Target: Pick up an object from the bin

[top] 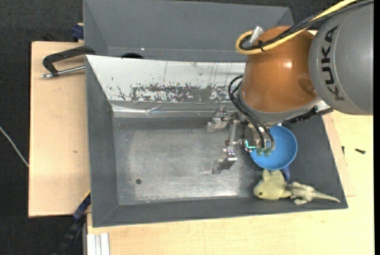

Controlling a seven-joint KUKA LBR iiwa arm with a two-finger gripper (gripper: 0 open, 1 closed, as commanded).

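End effector (222,144) hangs open and empty over the bin (166,159) floor, I see, a blue bowl (279,150) just right of it and a pale toy lizard (290,191) in the near right corner.

Single camera — above the grey bin (166,159), angled slightly sideways, arm (347,64) at right

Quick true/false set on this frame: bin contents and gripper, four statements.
1. A blue bowl lies at the right side of the bin. True.
2. The gripper holds the blue bowl. False: it is open with nothing between its fingers, over bare floor left of the bowl.
3. A pale toy lizard lies by the near right corner. True.
4. The toy lizard lies inside the blue bowl. False: it lies on the floor beside the bowl, toward the near wall.
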